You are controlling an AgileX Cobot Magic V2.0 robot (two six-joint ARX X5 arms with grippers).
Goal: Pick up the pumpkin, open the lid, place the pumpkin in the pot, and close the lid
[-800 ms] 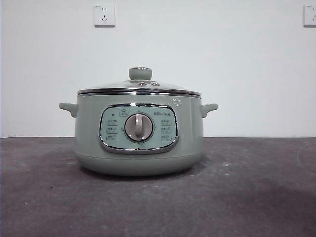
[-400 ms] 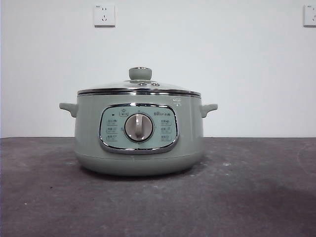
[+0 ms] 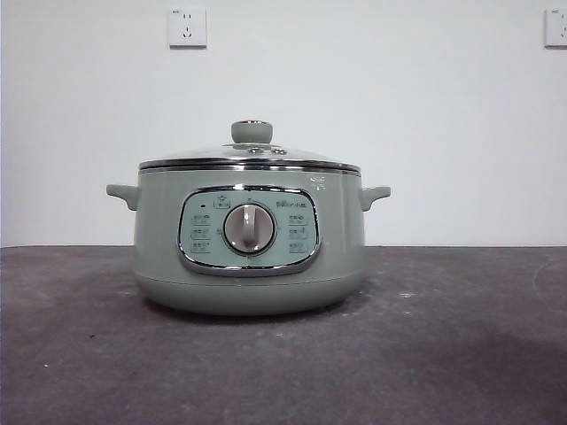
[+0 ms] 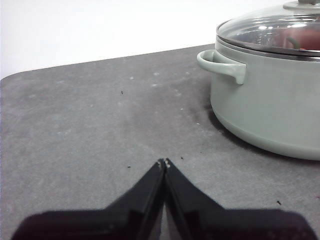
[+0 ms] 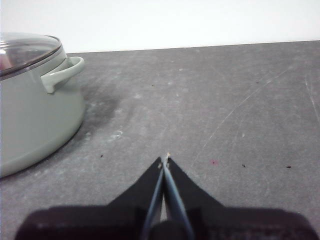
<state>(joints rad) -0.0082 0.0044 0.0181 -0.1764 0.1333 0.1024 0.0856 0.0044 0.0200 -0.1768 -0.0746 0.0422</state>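
Upright pot (image 3: 248,266), lid (image 3: 250,156) seated — dial (image 3: 249,227) forward

Plain white wall (image 3: 399,115) behind, evenly lit. Two white sockets high on wall: one (image 3: 187,27) upper left, one (image 3: 556,26) cut by right edge. Dark grey tabletop (image 3: 443,336), matte, scuffed, pale scratches and small specks; meets wall in straight line. Rounded tabletop corner in left wrist view.

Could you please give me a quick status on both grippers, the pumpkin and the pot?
Left gripper and right gripper shut, empty, low beside the pot. Lid on. Pumpkin inside, orange through glass. Nothing in the way.
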